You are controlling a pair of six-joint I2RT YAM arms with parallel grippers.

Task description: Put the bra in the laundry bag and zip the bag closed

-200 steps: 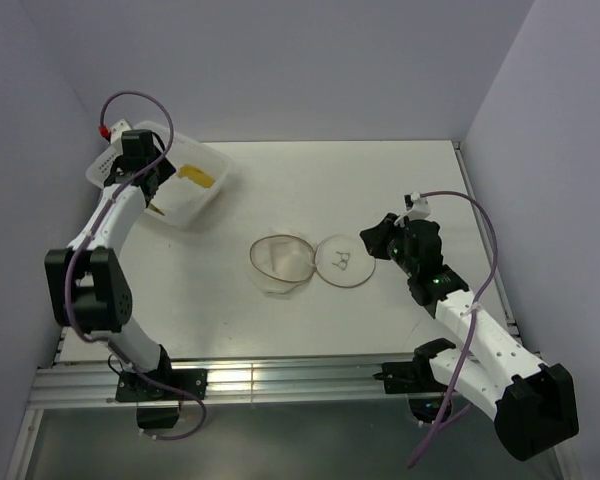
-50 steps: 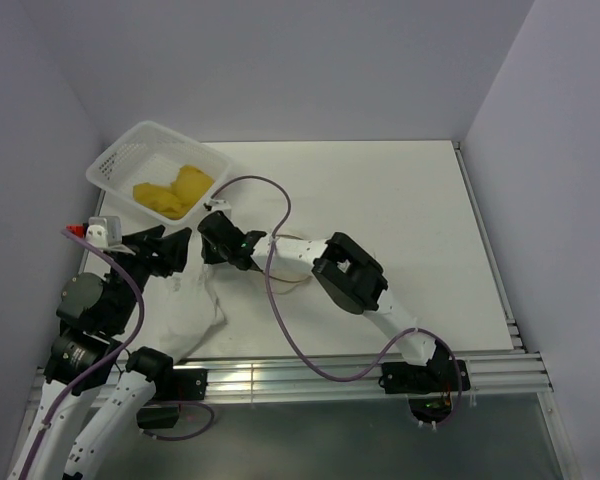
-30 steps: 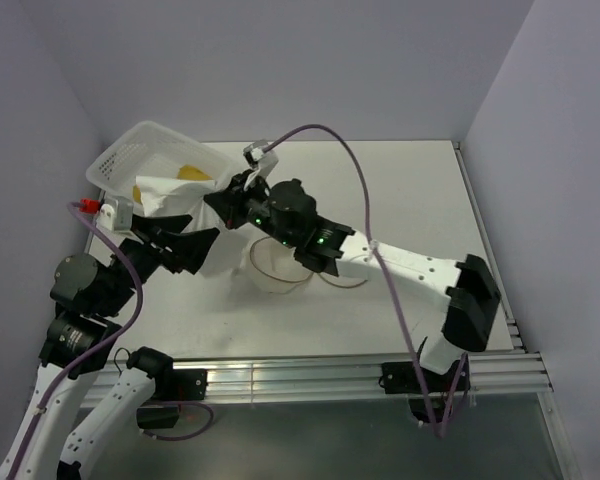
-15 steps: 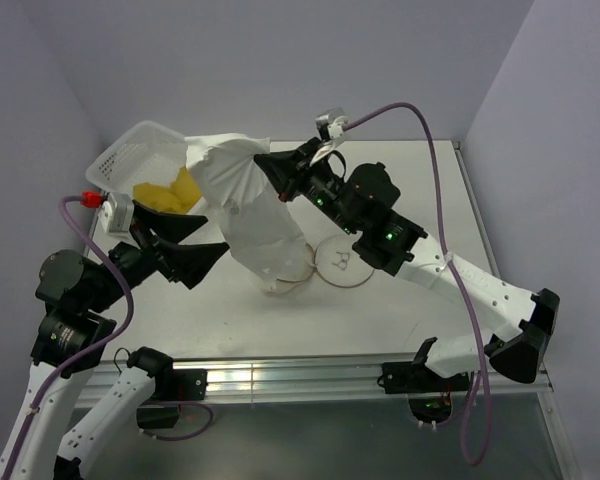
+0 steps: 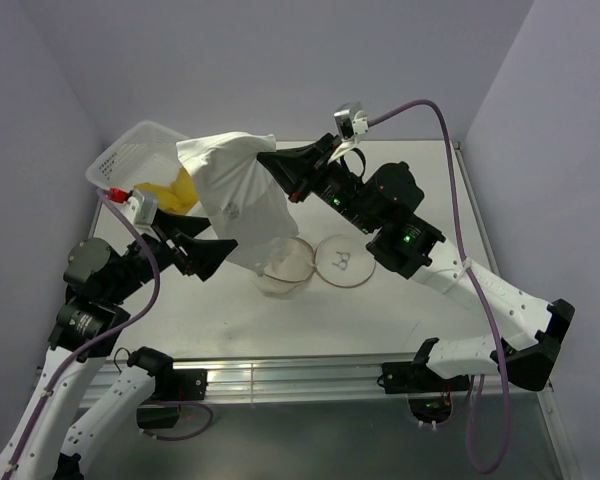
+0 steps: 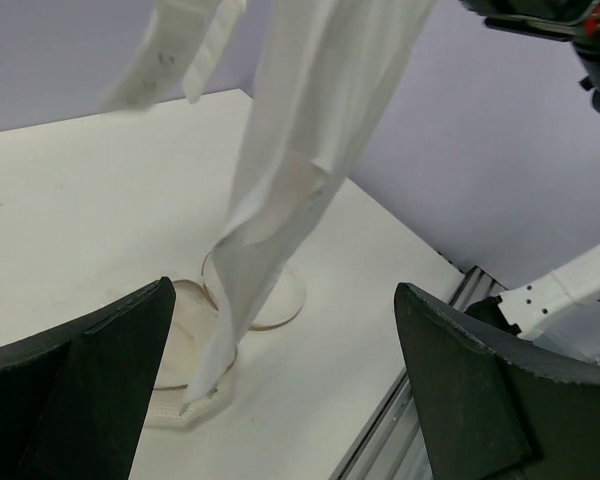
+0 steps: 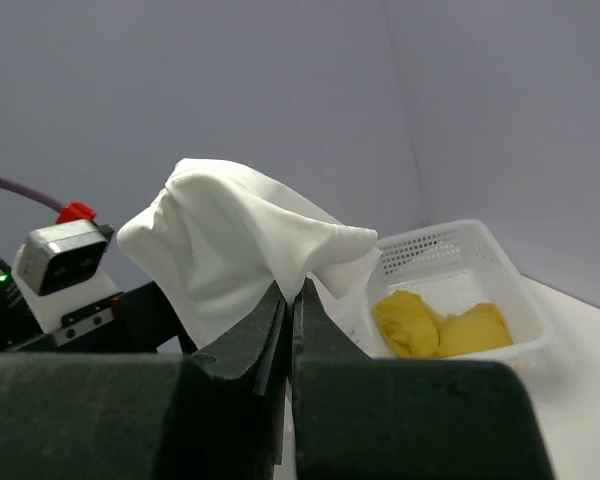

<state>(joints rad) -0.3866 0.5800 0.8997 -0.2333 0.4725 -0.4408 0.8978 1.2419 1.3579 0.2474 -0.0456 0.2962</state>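
Note:
My right gripper (image 5: 271, 161) is shut on the top of the white bra (image 5: 238, 200), holding it high above the table. The bra (image 6: 302, 160) hangs down in a long fold, its lower tip reaching the round mesh laundry bag (image 5: 283, 265). The bag (image 6: 175, 350) lies open with its round flap lid (image 5: 343, 262) flat beside it. My left gripper (image 5: 208, 252) is open, just left of the hanging bra, with nothing between its fingers (image 6: 100, 385). In the right wrist view the bra (image 7: 235, 240) is pinched at the right gripper (image 7: 288, 295).
A white perforated basket (image 5: 128, 160) stands at the back left with a yellow garment (image 5: 180, 188) in it. The basket (image 7: 460, 255) sits just behind the raised bra. A metal rail (image 5: 300, 375) runs along the table's near edge.
The right gripper has lifted the bra from the table's left side to high above the bag. The left gripper has let go, opened wide, and moved closer under the bra.

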